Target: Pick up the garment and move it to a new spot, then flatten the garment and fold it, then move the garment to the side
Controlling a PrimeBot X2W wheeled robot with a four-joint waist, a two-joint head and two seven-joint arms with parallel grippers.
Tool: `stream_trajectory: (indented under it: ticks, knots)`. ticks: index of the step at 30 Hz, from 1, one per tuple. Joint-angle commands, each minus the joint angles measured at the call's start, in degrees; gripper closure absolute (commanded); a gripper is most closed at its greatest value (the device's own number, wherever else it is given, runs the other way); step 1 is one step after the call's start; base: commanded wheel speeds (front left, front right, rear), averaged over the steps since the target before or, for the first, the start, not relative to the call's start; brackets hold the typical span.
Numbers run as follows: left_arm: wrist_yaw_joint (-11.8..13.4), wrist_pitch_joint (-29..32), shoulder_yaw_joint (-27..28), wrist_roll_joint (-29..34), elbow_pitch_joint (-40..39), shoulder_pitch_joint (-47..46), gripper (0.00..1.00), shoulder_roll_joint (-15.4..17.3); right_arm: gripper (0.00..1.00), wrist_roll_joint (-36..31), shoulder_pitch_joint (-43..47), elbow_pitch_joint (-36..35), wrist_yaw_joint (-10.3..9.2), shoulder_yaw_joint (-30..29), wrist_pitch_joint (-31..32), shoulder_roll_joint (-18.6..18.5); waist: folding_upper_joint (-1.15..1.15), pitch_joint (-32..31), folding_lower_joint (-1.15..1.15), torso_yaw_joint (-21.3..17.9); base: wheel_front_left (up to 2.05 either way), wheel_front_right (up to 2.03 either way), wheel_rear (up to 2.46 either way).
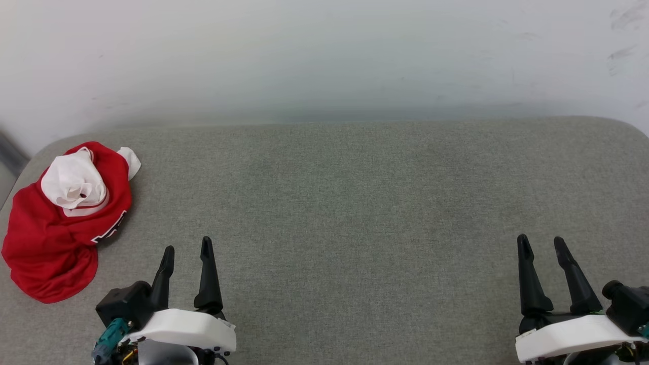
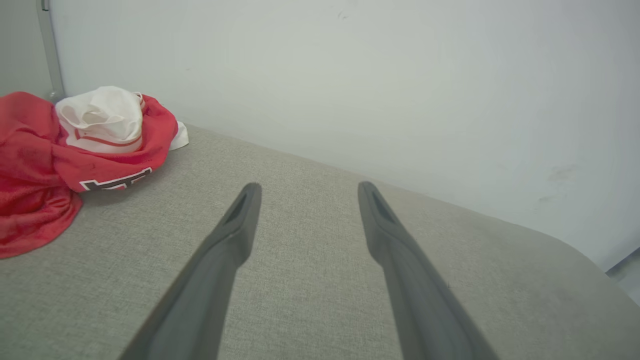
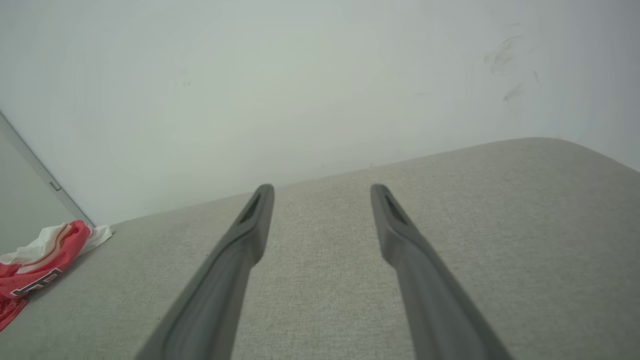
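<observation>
The garment (image 1: 56,238) lies crumpled in a heap at the far left of the grey fabric surface (image 1: 355,203), red with a white sleeve bunched on top and a strip of black white-edged lettering showing. My left gripper (image 1: 187,246) stands open near the front edge, just right of the heap and apart from it. At the front right my right gripper (image 1: 540,241) is open too, with nothing between its fingers. The left wrist view has the garment (image 2: 55,150) at its left, beyond the open left gripper (image 2: 306,189). In the right wrist view the garment (image 3: 40,265) lies far left of the open right gripper (image 3: 322,189).
A pale wall (image 1: 324,56) rises directly behind the surface, with a few scuff marks at its right. The surface has rounded corners at the far left and far right. A grey strip (image 2: 50,45) runs up the wall behind the garment.
</observation>
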Motion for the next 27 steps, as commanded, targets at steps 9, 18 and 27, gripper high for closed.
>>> stream_trajectory:
  ticks: [9,18,27]
  knots:
    - [0.66,-1.5,-0.56,5.27,-0.72,0.71,0.0,0.15,0.0,-4.5,0.93,-1.09,0.0,0.14,-1.45,0.04,0.0,0.11,0.0,0.0,0.0,0.0,0.0]
    - [0.83,-2.58,-1.27,9.27,-0.66,1.06,0.0,0.15,0.0,-8.58,1.54,-1.57,0.0,0.27,-2.62,0.05,0.0,0.15,0.0,0.09,0.0,0.0,0.0]
    - [1.06,-3.6,-1.59,12.77,-0.58,1.47,0.0,0.16,0.0,-12.44,1.95,-2.24,0.0,0.45,-3.62,0.06,0.0,0.09,0.0,0.16,0.0,0.0,0.0]
